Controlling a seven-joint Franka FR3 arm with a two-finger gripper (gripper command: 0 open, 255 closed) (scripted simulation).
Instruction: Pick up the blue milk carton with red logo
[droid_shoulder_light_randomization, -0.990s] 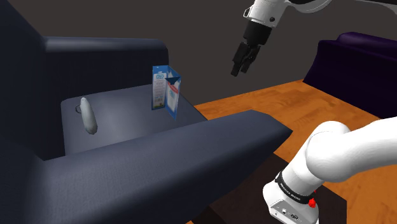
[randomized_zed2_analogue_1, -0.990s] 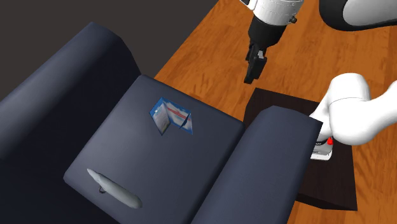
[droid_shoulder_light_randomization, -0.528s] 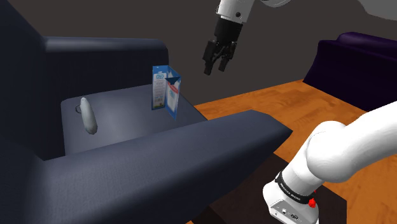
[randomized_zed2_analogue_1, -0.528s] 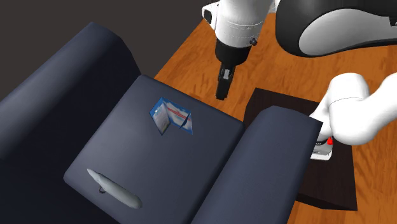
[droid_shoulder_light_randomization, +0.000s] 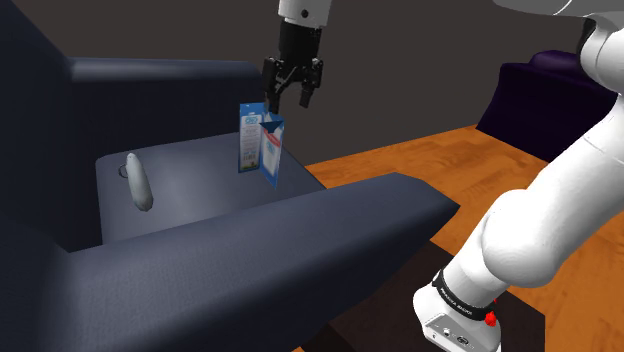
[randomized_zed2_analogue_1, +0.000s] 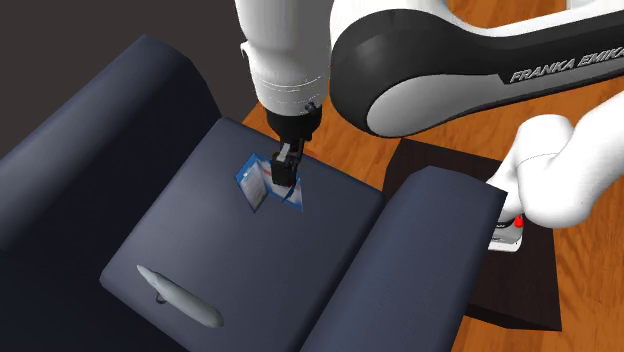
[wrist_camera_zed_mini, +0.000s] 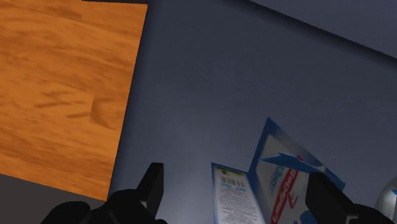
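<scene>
A blue and white milk carton (droid_shoulder_light_randomization: 261, 141) with a red logo stands upright on the dark armchair seat (droid_shoulder_light_randomization: 190, 190), near the seat's front edge. My gripper (droid_shoulder_light_randomization: 290, 102) hangs open just above the carton's top, pointing down. In the second exterior view the gripper (randomized_zed2_analogue_1: 283, 178) covers the middle of the carton (randomized_zed2_analogue_1: 252, 184). In the wrist view the carton (wrist_camera_zed_mini: 280, 184) stands below and between the two spread fingers (wrist_camera_zed_mini: 151, 183), and they are not touching it.
A pale grey elongated object (droid_shoulder_light_randomization: 138, 182) lies on the seat's far side. The chair's padded arm (droid_shoulder_light_randomization: 300, 235) and backrest (droid_shoulder_light_randomization: 160, 80) enclose the seat. An orange wooden floor (droid_shoulder_light_randomization: 470, 150), a dark purple sofa (droid_shoulder_light_randomization: 560, 95) and the stand (randomized_zed2_analogue_1: 520, 280) lie beside the chair.
The gripper has swung to the shoulder view's left, from above the wooden floor to directly over the carton. The carton and the grey object have not moved.
</scene>
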